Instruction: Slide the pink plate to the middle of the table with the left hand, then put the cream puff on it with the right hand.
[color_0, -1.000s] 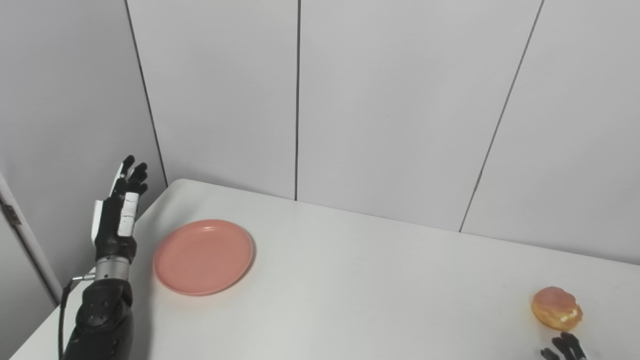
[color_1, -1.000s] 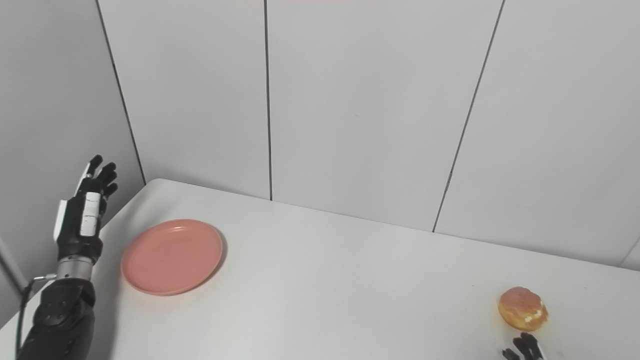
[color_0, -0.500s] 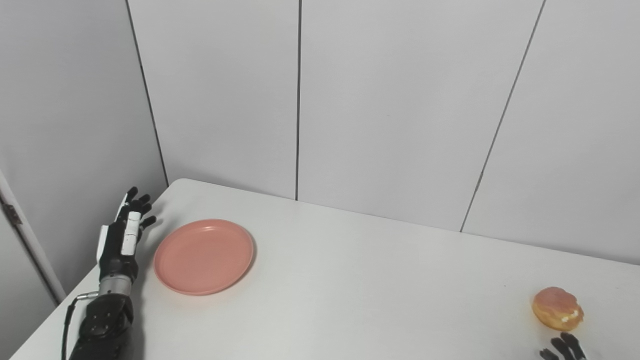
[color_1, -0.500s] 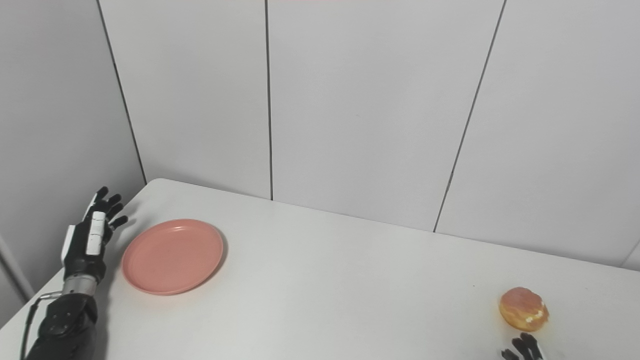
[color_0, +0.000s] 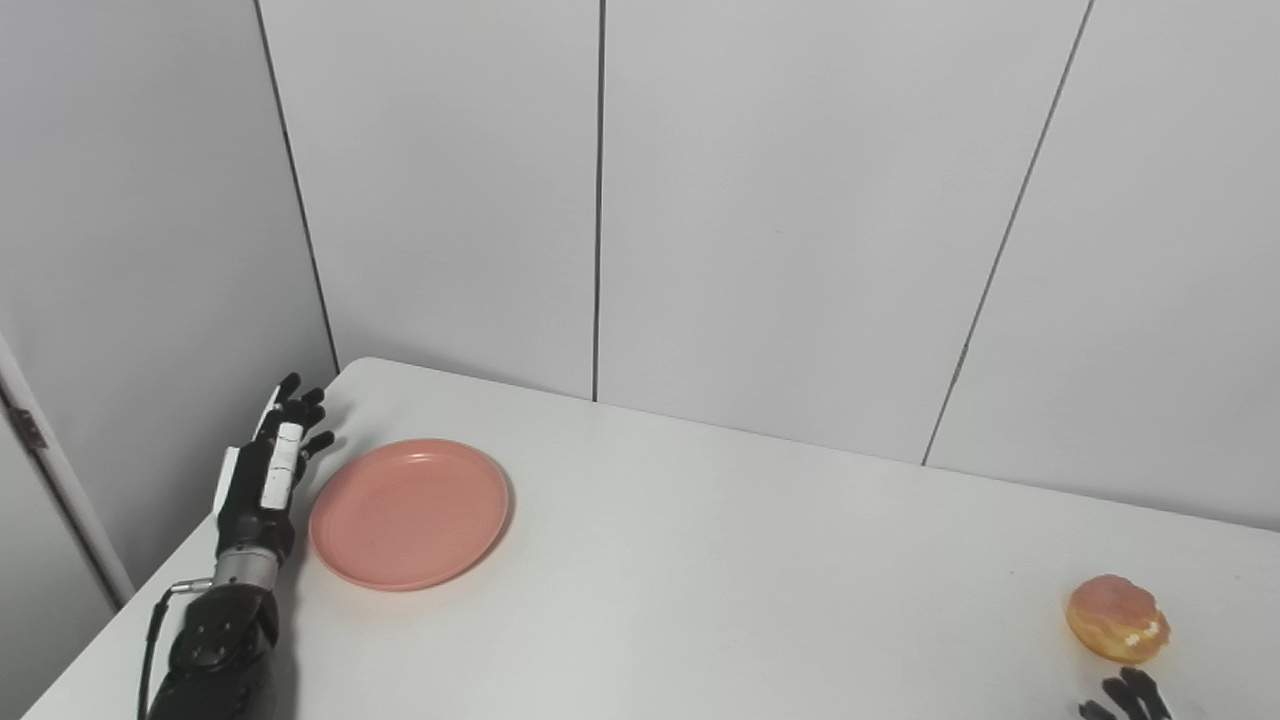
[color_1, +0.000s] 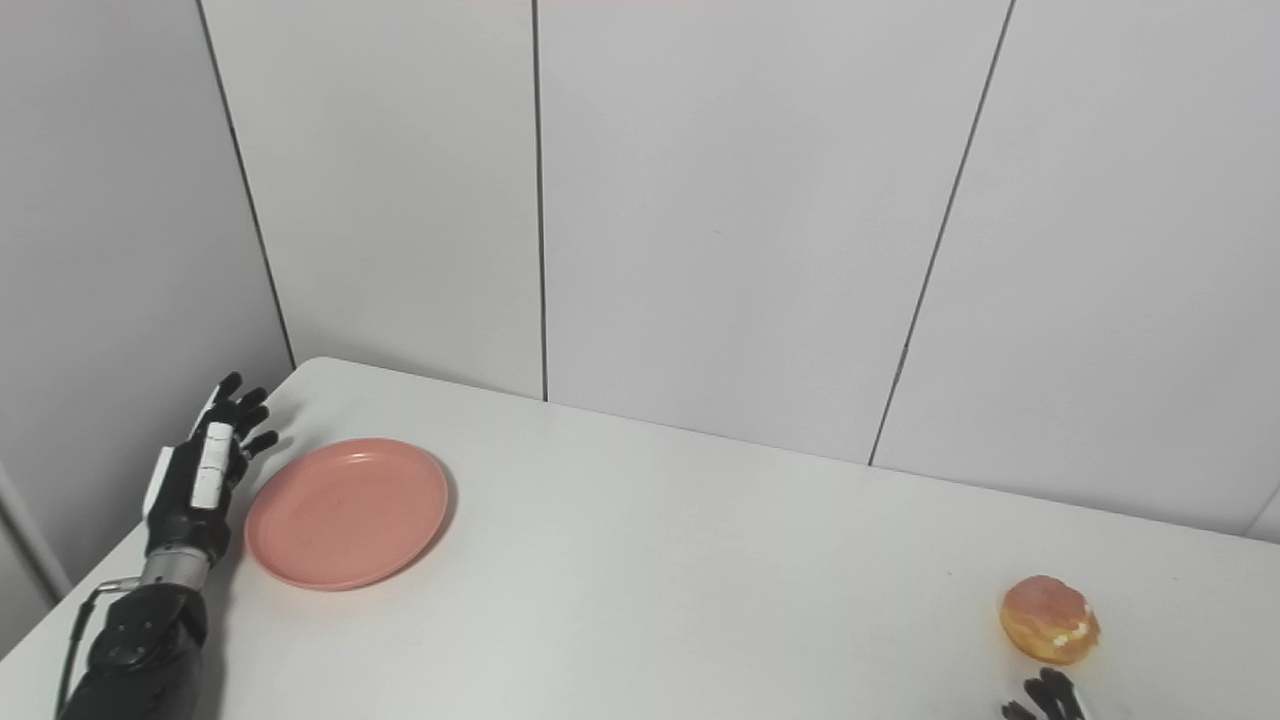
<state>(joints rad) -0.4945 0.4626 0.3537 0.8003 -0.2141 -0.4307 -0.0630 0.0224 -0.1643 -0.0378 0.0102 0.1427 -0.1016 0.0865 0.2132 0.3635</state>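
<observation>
The pink plate (color_0: 408, 511) lies empty on the white table (color_0: 700, 560) near its far left corner. My left hand (color_0: 266, 473) is open with fingers spread, set edge-on just left of the plate's rim; I cannot tell if it touches the rim. It also shows in the right eye view (color_1: 203, 472). The cream puff (color_0: 1116, 617) sits at the right side of the table near the front. Only the dark fingertips of my right hand (color_0: 1126, 697) show at the bottom edge, just in front of the puff, holding nothing.
Grey wall panels (color_0: 780, 200) stand close behind the table and along its left side. The table's left edge (color_0: 120, 640) runs right beside my left forearm.
My left hand has come down from raised beside the wall to table height and moved right, close to the plate's left rim. The plate, the puff and my right hand have not moved.
</observation>
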